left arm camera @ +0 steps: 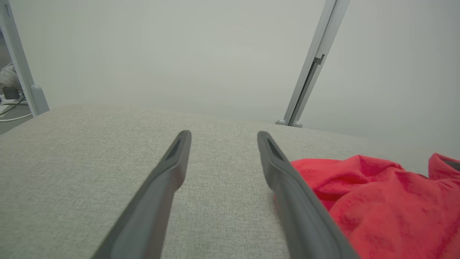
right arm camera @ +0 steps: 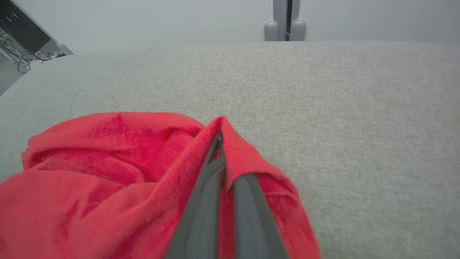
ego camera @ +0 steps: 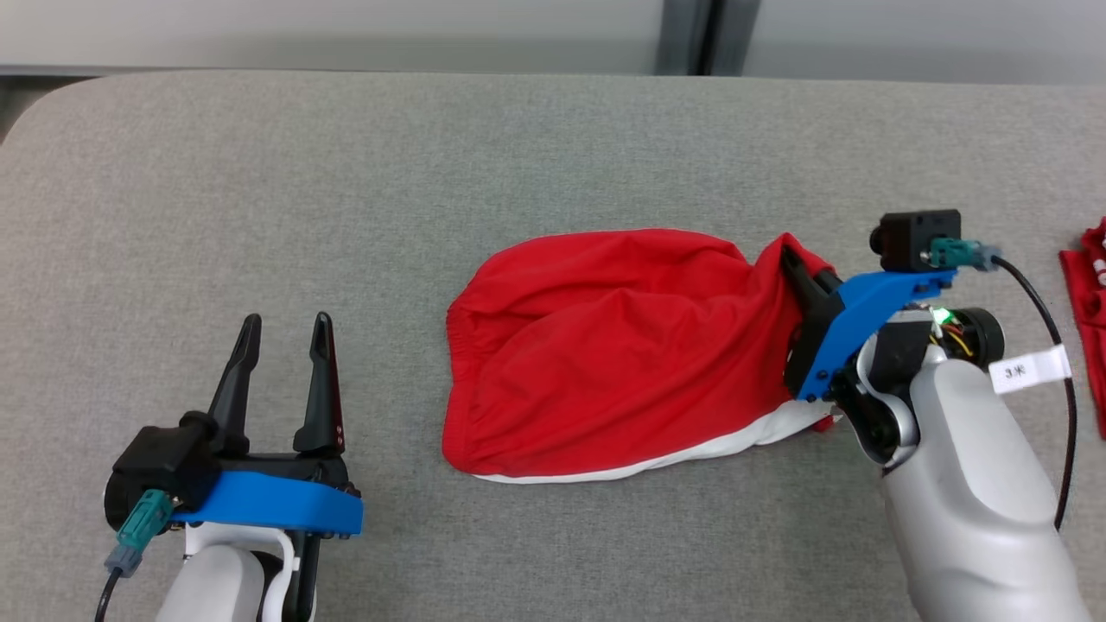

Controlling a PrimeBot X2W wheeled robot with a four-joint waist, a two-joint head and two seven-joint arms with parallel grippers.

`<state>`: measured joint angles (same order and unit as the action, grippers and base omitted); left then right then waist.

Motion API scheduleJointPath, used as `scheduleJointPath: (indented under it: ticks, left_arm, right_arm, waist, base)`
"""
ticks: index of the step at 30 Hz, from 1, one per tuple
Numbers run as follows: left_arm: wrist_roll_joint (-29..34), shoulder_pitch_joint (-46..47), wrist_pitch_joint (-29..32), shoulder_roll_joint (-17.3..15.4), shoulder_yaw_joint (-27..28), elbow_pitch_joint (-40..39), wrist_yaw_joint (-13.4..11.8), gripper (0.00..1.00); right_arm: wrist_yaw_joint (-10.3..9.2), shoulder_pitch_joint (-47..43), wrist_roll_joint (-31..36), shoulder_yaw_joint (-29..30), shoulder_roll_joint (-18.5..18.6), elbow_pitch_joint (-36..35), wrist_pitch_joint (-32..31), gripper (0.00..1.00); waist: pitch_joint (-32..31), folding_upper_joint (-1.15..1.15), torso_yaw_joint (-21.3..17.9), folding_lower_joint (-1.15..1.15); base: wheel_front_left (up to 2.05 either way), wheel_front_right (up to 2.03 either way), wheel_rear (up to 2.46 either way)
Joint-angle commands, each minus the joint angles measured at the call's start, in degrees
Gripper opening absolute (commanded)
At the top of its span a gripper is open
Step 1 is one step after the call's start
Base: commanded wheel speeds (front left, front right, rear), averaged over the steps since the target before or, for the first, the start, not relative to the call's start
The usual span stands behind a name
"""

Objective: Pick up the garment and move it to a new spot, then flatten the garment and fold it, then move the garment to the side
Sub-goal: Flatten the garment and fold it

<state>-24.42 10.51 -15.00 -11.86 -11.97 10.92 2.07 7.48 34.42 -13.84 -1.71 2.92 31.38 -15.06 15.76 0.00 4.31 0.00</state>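
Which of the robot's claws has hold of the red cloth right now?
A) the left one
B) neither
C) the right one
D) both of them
C: the right gripper has its fingers shut on a bunched edge of the red garment, while the left gripper stands open over the grey surface, apart from the cloth.

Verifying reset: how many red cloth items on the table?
2. One red garment at centre, its right end held by the right gripper; a second red cloth at the right edge of the table, cropped; more may be hidden.
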Motion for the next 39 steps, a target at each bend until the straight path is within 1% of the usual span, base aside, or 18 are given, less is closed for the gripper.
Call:
scheduleJointPath:
  ticks: [1,2,3,4,8,10,13,18,23,29,31,34,39]
  left_arm:
    - [0.3,0.8,-0.2,0.2,0.0,0.0,0.2,1.00]
    - [0.4,0.8,-0.2,0.4,0.1,0.2,0.3,1.00]
    - [0.6,0.9,-0.2,0.6,0.2,0.4,0.5,1.00]
    - [0.8,1.0,-0.2,0.6,0.3,0.6,0.5,1.00]
    - [1.1,0.6,-0.2,1.0,1.1,1.7,0.8,1.00]
    - [1.3,-0.3,-0.2,1.2,1.5,2.1,0.9,1.00]
    - [1.3,-1.8,-0.2,1.4,2.3,2.5,0.8,1.00]
    - [1.4,-4.6,-0.2,1.3,3.6,2.7,0.6,1.00]
    - [1.9,-7.6,-0.2,1.7,4.4,1.9,-0.4,1.00]
    - [1.4,-10.4,-0.2,1.5,4.7,2.7,-0.9,1.00]
    - [1.4,-11.3,-0.2,1.3,4.8,3.1,-1.1,1.00]
    - [1.5,-12.2,-0.1,1.3,4.7,3.3,-1.6,1.00]
    - [1.4,-13.4,0.3,1.3,4.4,3.5,-2.0,1.00]
  right_arm:
    - [0.04,0.9,-0.4,-0.1,0.5,0.8,0.6,0.00]
    - [0.04,2.0,-0.6,-0.7,0.7,2.6,1.7,0.40]
    - [0.04,3.0,-0.6,-1.1,0.9,4.2,2.8,0.98]
    - [0.04,3.8,-0.6,-1.2,1.1,5.8,4.0,1.00]
    - [0.04,5.3,-1.0,-2.9,1.9,10.3,7.6,1.00]
    - [0.04,4.4,-1.5,-3.4,2.5,11.0,9.1,1.00]
    - [0.04,1.5,-2.6,-4.2,3.2,10.2,11.1,1.00]
    - [0.04,-4.6,-3.4,-4.7,4.4,4.5,14.5,1.00]
    - [0.04,-12.3,-0.3,-4.7,5.1,-4.2,18.8,1.00]
    - [0.04,-21.8,3.2,-1.6,2.3,-13.8,23.3,1.00]
    - [0.04,-24.6,3.9,-1.0,1.3,-16.3,23.8,1.00]
    - [0.04,-28.3,4.2,-0.2,0.5,-18.9,23.0,1.00]
    - [0.04,-32.3,4.5,0.4,0.0,-21.9,21.5,1.00]
  waist:
    - [0.4,0.00,0.5,0.00]
    - [0.4,0.00,0.6,0.00]
    - [0.4,0.00,0.6,0.00]
    - [0.4,0.00,0.7,0.00]
    - [-1.0,0.00,0.0,0.00]
    - [-2.1,0.00,-0.6,0.00]
    - [-4.3,0.00,-1.9,0.00]
    - [-7.6,0.00,-4.4,0.00]
    - [-9.9,0.00,-6.2,0.00]
    - [-12.0,0.00,-6.7,0.00]
    - [-12.6,0.00,-6.8,0.00]
    - [-13.2,0.00,-7.1,0.00]
    - [-14.2,0.00,-7.1,0.00]
  base:
    - [0.00,0.00,0.00]
    - [0.00,0.00,0.00]
    - [0.00,0.00,0.00]
    - [0.00,0.00,0.00]
    - [0.00,0.00,0.00]
    - [0.00,0.00,0.00]
    - [0.00,0.00,0.00]
    - [0.00,0.00,0.00]
    - [0.00,0.00,0.00]
    - [0.00,0.00,0.00]
    - [0.00,0.00,0.00]
    - [0.00,0.00,0.00]
    - [0.00,0.00,0.00]
